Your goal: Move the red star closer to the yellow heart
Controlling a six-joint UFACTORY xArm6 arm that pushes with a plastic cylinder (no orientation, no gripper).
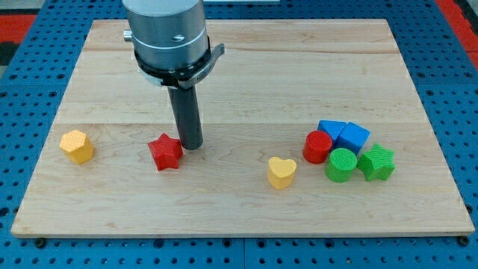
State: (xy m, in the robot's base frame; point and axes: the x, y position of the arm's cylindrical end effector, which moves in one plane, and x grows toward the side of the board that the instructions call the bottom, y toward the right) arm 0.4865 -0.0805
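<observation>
The red star [165, 152] lies on the wooden board [246, 75], left of the middle. The yellow heart [281, 172] lies to its right, nearer the view's bottom, well apart from it. My tip [191, 146] stands just at the star's upper right side, touching it or nearly so. The dark rod rises from there to the arm's grey body at the view's top.
A yellow hexagon block [77, 146] lies at the board's left. At the right sits a cluster: a red cylinder [317, 146], two blue blocks [331, 131] [353, 137], a green cylinder [342, 165] and a green star [376, 163].
</observation>
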